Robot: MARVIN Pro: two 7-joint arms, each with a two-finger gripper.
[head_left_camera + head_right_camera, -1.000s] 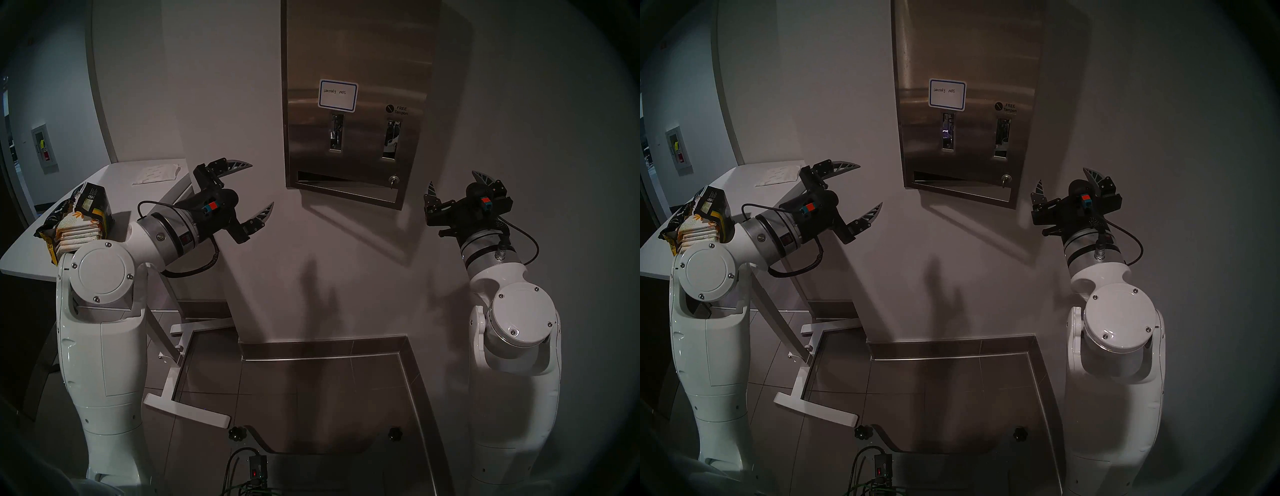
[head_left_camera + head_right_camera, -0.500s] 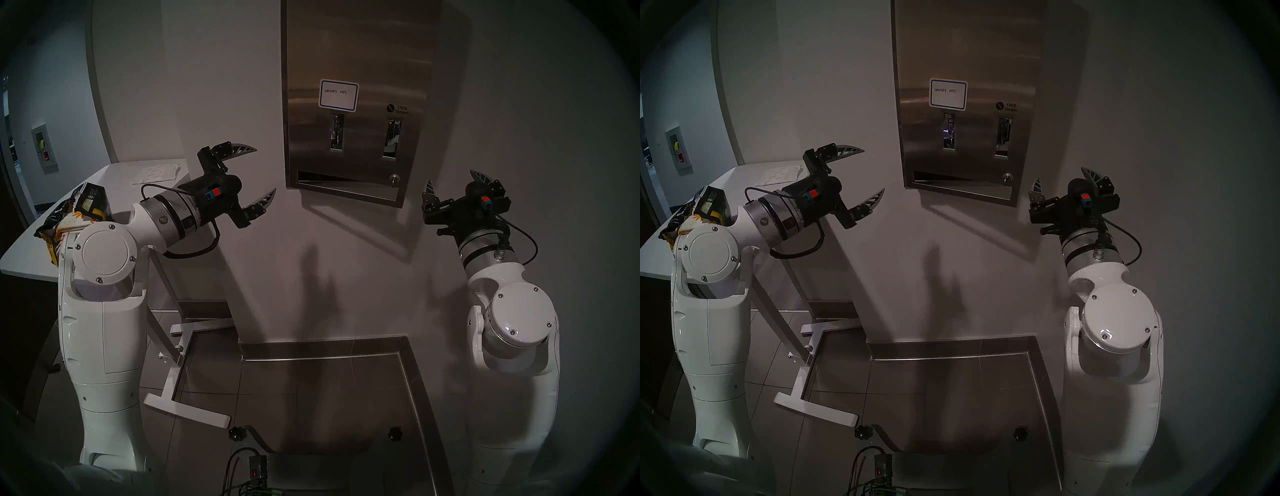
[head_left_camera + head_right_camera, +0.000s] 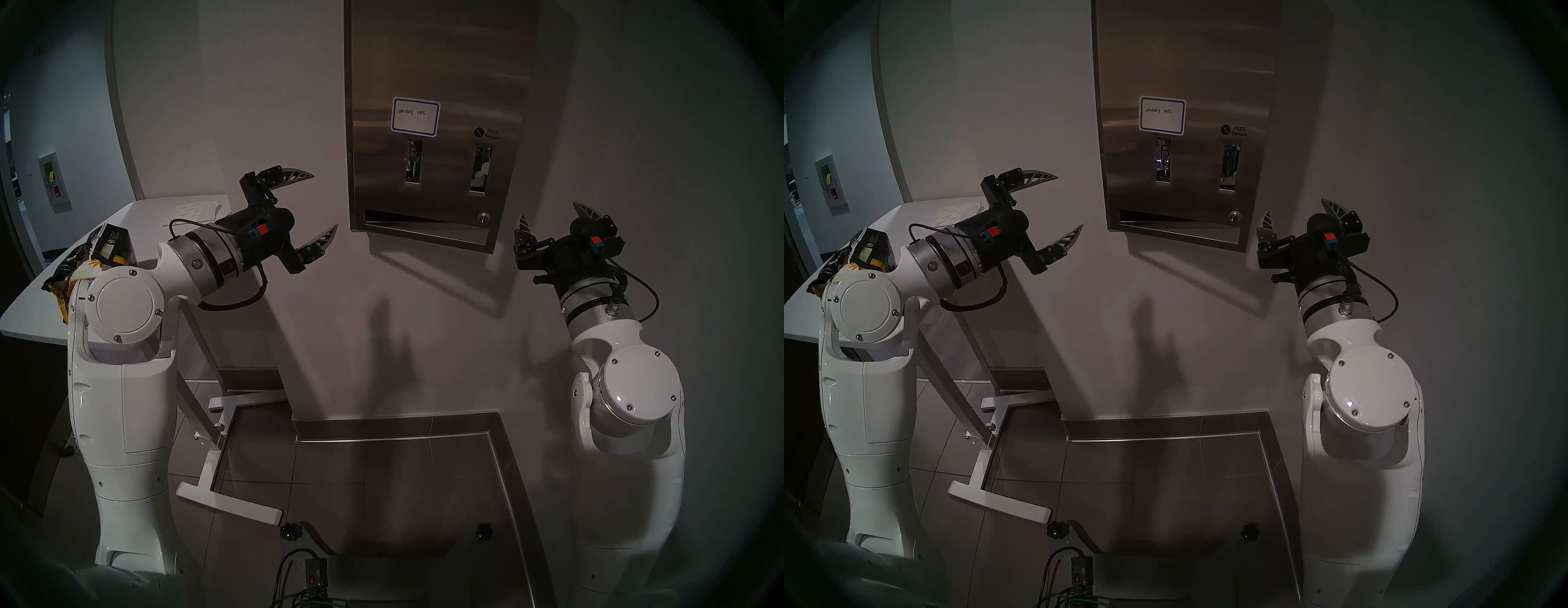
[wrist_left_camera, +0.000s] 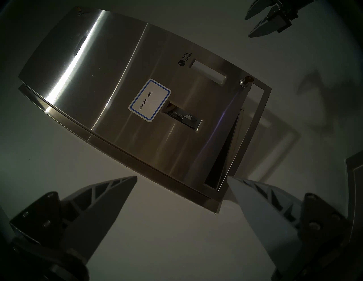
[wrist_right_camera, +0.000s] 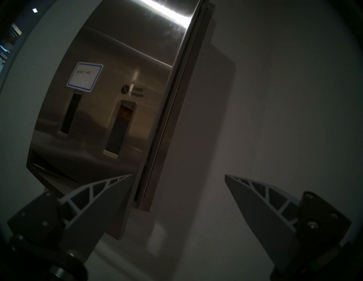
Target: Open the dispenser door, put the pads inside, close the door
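Note:
The steel dispenser (image 3: 441, 63) hangs on the wall, and its door (image 3: 382, 170) with the blue-bordered label (image 3: 415, 116) stands slightly ajar. A key sits in the small lock (image 4: 245, 81) at the door's lower right. My left gripper (image 3: 325, 200) is open and empty, left of the dispenser's lower edge. My right gripper (image 3: 548, 209) is open and empty beside the lower right corner, where the right wrist view shows the door's edge (image 5: 167, 117) above its fingers. Daisy-print pads (image 3: 87, 269) sit in a torn bag, mostly hidden behind my left elbow.
A white table (image 3: 38, 305) at the left holds the black-and-yellow bag (image 3: 110, 246) and a flat white sheet (image 3: 197, 210). Its white foot (image 3: 229, 505) lies on the tiled floor. A steel kerb (image 3: 394, 437) runs along the wall base.
My left arm has risen, lifting its gripper up and slightly right, and its elbow now covers most of the pads. The right gripper has crept up and left toward the dispenser's corner.

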